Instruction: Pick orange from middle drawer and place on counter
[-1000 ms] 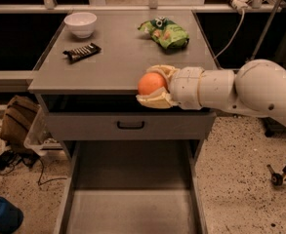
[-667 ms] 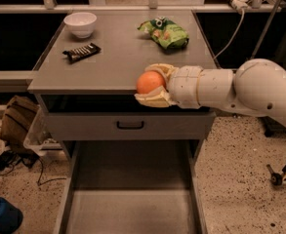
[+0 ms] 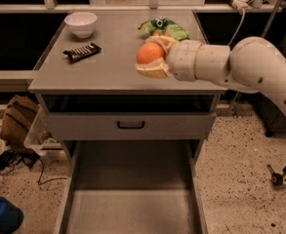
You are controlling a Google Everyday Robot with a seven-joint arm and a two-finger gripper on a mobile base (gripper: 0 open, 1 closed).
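My gripper (image 3: 143,55) is clenched on the orange (image 3: 149,53), one finger over it and one under. The fruit is round, so it has no long axis and no way it points. I reach in from the right, and the orange sits at my tips above the front right part of the table (image 3: 98,74); whether it touches the surface I cannot tell. The green bag (image 3: 166,28) lies just behind my gripper. The middle drawer (image 3: 132,211) stands pulled out well below it.
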